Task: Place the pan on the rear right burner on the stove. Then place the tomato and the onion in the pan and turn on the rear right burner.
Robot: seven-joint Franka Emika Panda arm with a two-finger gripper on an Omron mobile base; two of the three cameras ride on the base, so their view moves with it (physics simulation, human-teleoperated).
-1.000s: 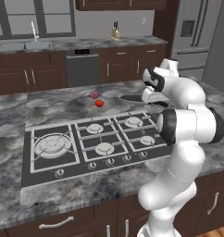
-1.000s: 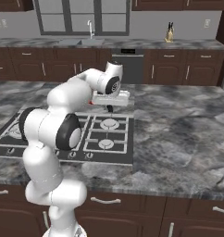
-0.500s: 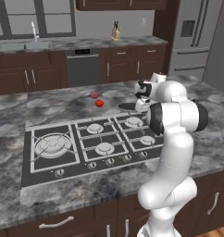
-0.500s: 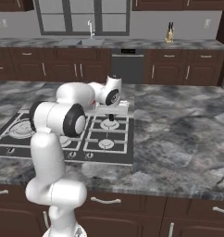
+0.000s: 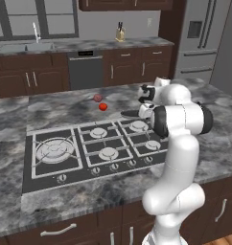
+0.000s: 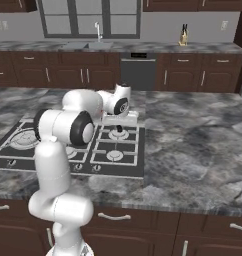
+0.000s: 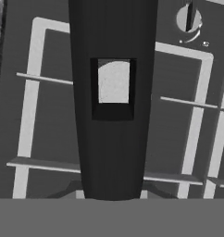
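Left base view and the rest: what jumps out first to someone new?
The white arm dominates, its elbow bent over the steel-grey gas cooktop. The small dark frying pan hangs off its hand above the cooktop's rear right corner; in the hand view its black handle runs up the middle over the grates. Behind the cooktop, a bright red tomato and a duller maroon onion sit on the marble counter.

1. The left base view looks forward and down from behind the arm, over the stove [image 5: 89, 148] toward the back cabinets.
2. The right base view faces the same stove [image 6: 118, 150] from the other side.
3. The hand view sits close above the pan handle [image 7: 113, 115] and grates.
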